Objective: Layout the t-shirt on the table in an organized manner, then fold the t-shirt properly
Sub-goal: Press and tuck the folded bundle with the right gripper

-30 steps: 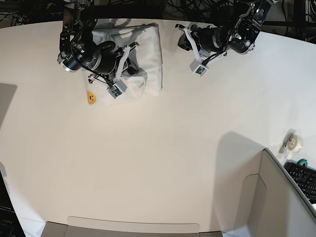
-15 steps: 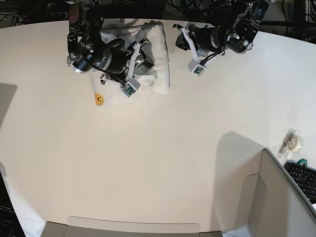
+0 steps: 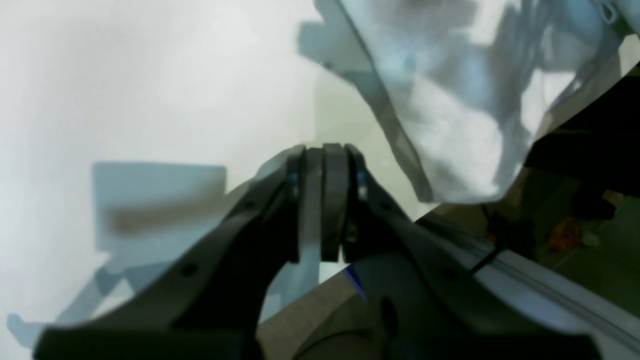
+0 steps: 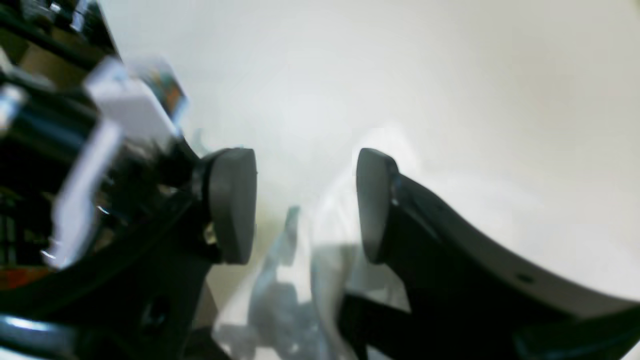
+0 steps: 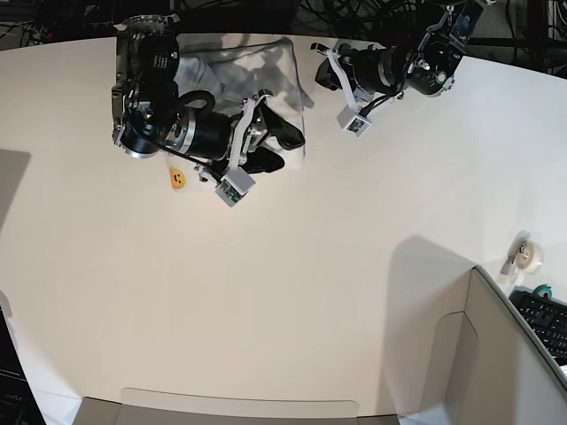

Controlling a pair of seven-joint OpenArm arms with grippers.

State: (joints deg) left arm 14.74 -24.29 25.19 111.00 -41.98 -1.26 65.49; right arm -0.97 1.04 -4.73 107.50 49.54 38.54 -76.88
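Right claw (image 5: 285,148) gapes over t-shirt (image 5: 266,66) edge

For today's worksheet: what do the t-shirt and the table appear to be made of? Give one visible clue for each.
The t-shirt: soft woven or knit cloth, probably cotton; it bunches into limp folds and creases. The table: a hard, smooth white top, perhaps laminate or painted board; it lies flat and even with a faint sheen.

Most of the surface (image 5: 292,292) lay bare in front of me, open for passage. The crumpled t-shirt (image 5: 266,66) crowded the far edge, directly under my right end effector (image 5: 282,149). A grey box wall (image 5: 496,354) blocked the near corner, a tape roll (image 5: 529,256) just beyond it.
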